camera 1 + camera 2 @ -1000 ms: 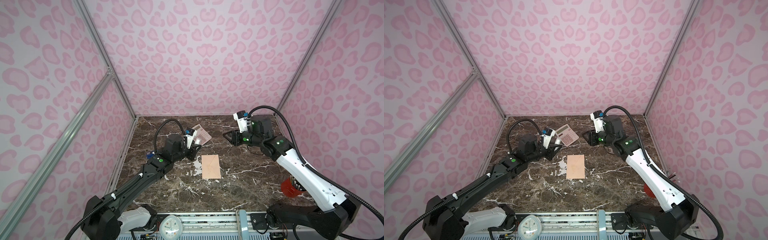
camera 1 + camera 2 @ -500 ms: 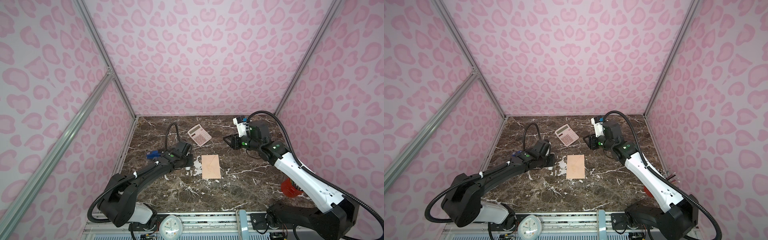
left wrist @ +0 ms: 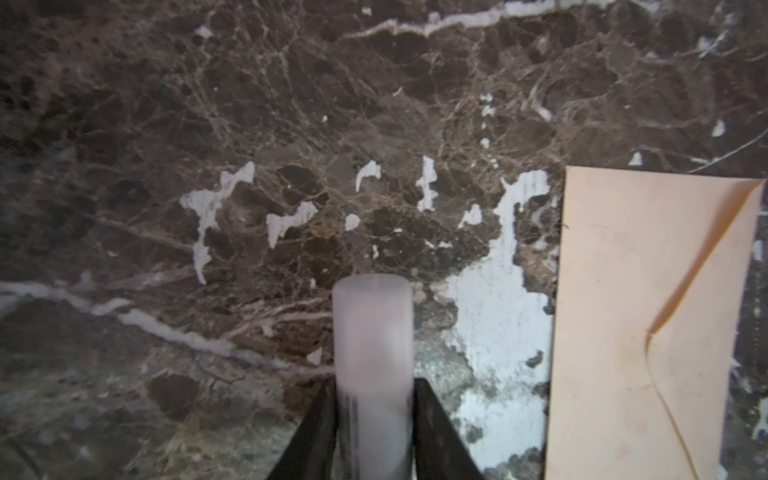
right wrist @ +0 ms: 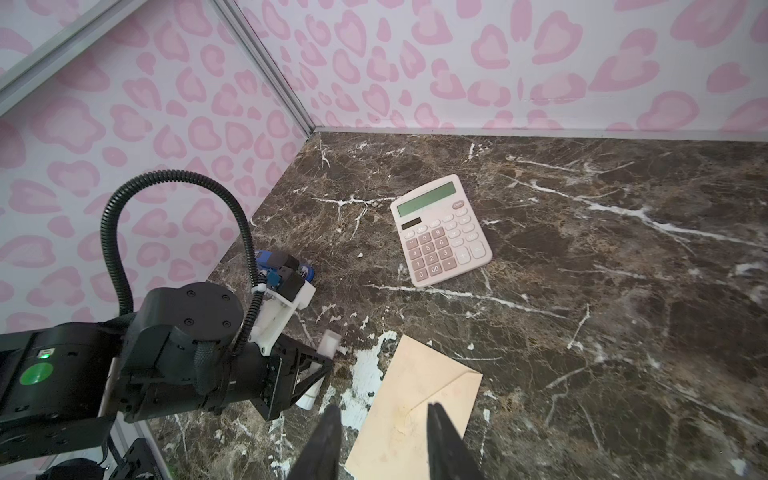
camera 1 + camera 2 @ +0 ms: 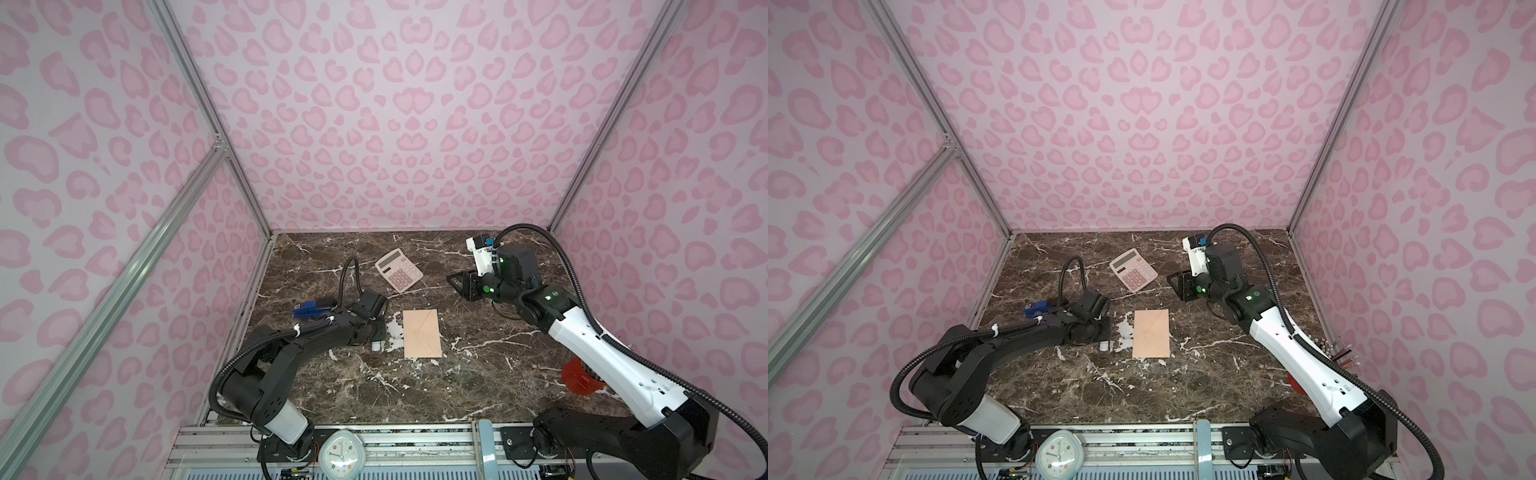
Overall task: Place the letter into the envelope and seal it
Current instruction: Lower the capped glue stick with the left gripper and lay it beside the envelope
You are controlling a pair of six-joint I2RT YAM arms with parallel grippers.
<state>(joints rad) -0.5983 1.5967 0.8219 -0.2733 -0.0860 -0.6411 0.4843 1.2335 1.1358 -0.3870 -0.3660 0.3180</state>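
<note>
The left claw [image 3: 374, 388] grips a blurred white tube [image 3: 372, 324]; the envelope [image 3: 615, 291] is cropped.

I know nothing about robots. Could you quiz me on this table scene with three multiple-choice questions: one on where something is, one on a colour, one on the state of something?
1. Where does the calculator lie relative to the envelope?
A) behind it, toward the back wall
B) on top of it
C) in front of it, at the near edge

2. What colour is the envelope?
A) blue
B) peach-beige
C) green

3. What is the left pincer doing?
A) standing empty
B) gripping the envelope
C) gripping a white stick

Answers:
1 A: in both top views the calculator lies apart from the envelope, nearer the back wall.
2 B: it shows peach-beige in every view.
3 C: the left wrist view shows the white stick clamped between its jaws.
</note>
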